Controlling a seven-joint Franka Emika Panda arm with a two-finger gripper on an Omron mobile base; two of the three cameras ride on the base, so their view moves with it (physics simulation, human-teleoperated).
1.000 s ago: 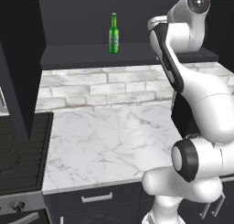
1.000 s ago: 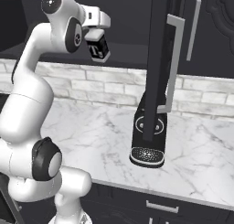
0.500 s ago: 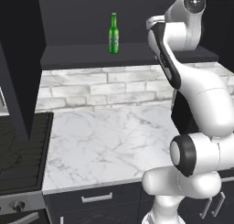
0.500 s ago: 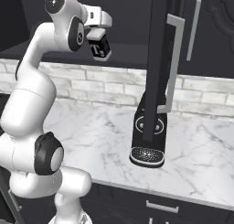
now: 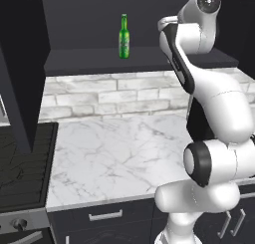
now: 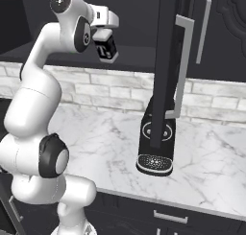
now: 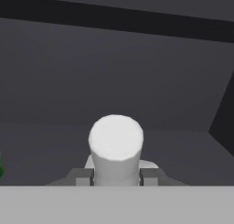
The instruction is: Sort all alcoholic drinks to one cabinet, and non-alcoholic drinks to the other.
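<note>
Pale bottle held at the mouth of the open cabinet, where the green beer bottle already stands.

In the hand view a pale, round-topped bottle [image 7: 115, 147] sits clamped between the two fingertips [image 7: 83, 176] of the gripper [image 6: 106, 51], whose jaws are closed against its sides; its label cannot be seen from this angle, so calling it the squat alcoholic one is a judgement. It is raised level with the dark shelf [image 5: 149, 59] of the open cabinet, whose door [image 6: 166, 71] hangs ajar over the marble counter [image 5: 119, 153]. The green beer bottle [image 5: 124, 37] stands upright on that shelf, well to the side of the hand. So one alcoholic drink looks sorted and a second is about to join it. The black object [image 6: 156, 145] behind the door is half hidden and hard to identify.
</note>
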